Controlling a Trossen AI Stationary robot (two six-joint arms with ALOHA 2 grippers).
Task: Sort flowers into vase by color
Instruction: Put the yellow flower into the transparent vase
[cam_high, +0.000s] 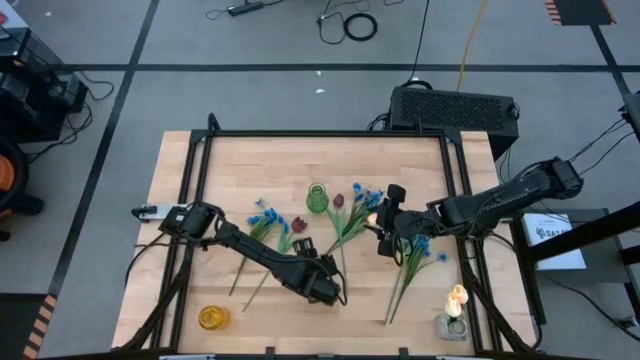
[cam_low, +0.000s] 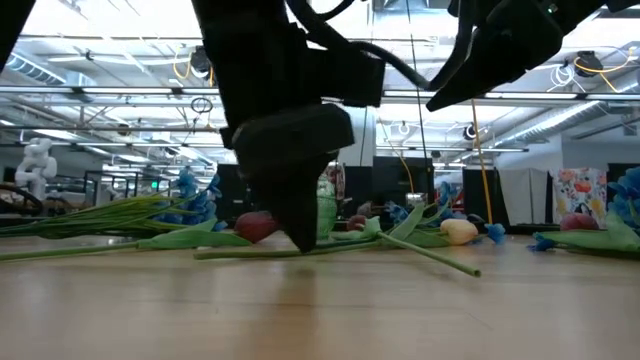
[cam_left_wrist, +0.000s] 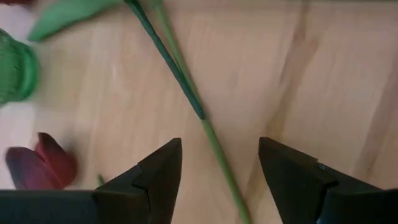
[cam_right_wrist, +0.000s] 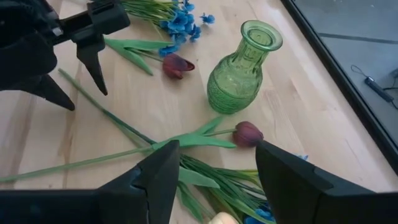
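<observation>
A yellow vase (cam_high: 212, 318) stands near the table's (cam_high: 280, 150) front left corner, well apart from everything else; left of centre, blue flowers (cam_high: 264, 218) lie flat on the wood with a dark red tulip (cam_high: 298, 225) beside them; the left gripper (cam_high: 307, 245) is low over the table just by that tulip, its fingers (cam_left_wrist: 163, 174) apart and straddling a thin green stem (cam_left_wrist: 186, 93) that runs between them without being clamped; in the left wrist view the dark red tulip (cam_left_wrist: 40, 168) lies just off to one side of the fingers; a green vase (cam_high: 317, 198) stands upright in the middle of the table, with no flowers in it; another dark red tulip (cam_right_wrist: 247, 133) lies just beside it on its long stem, among more blue blossoms; the right gripper (cam_high: 382, 222) hangs right of the green vase (cam_right_wrist: 239, 68), above a loose bunch of stems and blue flowers, its fingers (cam_right_wrist: 158, 177) spread with nothing between them; a cream-yellow tulip (cam_high: 457, 298) stands in a small grey vase (cam_high: 450, 326) near the front right corner
</observation>
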